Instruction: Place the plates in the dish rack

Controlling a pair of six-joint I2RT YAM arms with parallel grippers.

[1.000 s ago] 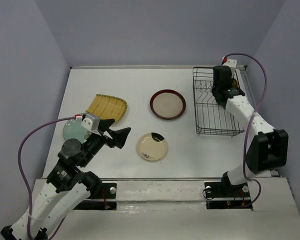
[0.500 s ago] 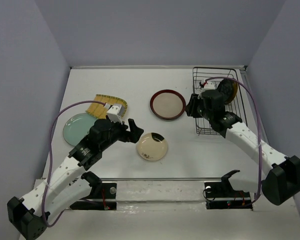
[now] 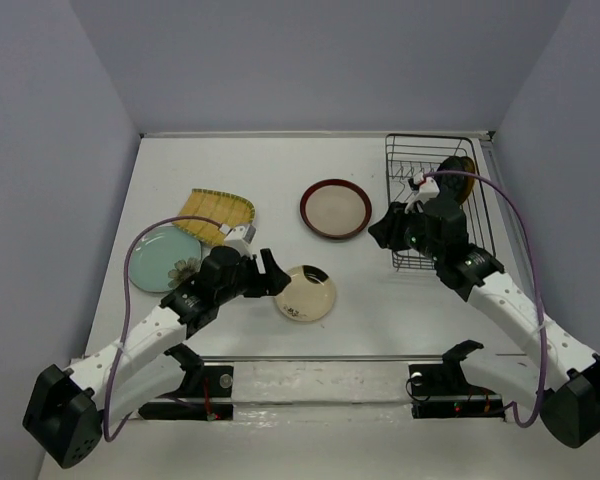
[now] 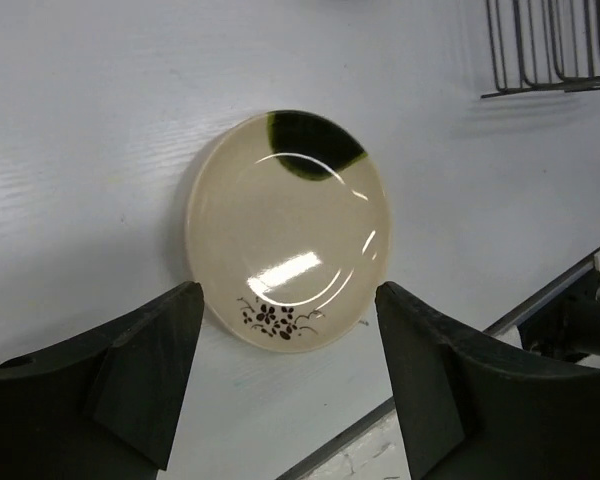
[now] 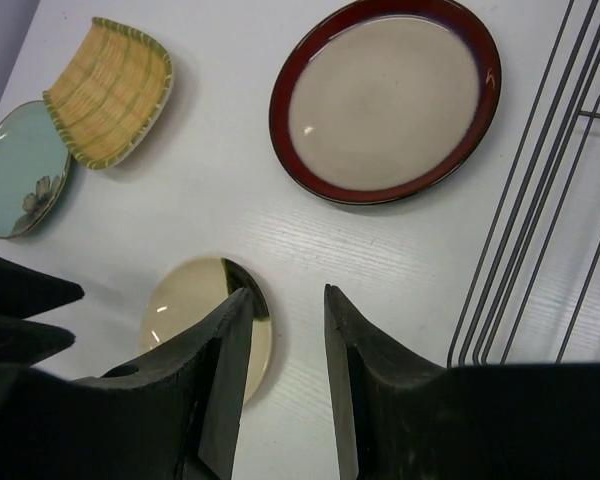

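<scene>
White table (image 3: 380, 300) lies bare right of the cream dark-marked round plate (image 3: 305, 293). Behind it sits a red-rimmed beige plate (image 3: 335, 208).

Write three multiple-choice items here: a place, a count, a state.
1. Where is the red-rimmed plate relative to the dish rack? A. upright inside it; B. on top of it; C. flat on the table, left of it.
2. How many plates lie flat on the table? A. two; B. four; C. six.
3. The left fingers are: A. apart, gripping nothing; B. shut on a plate; C. shut on nothing.
C: it lies outside the rack's left side.
B: yellow fan plate, pale green plate, red-rimmed plate, cream plate.
A: the cream plate shows through their wide gap.
</scene>
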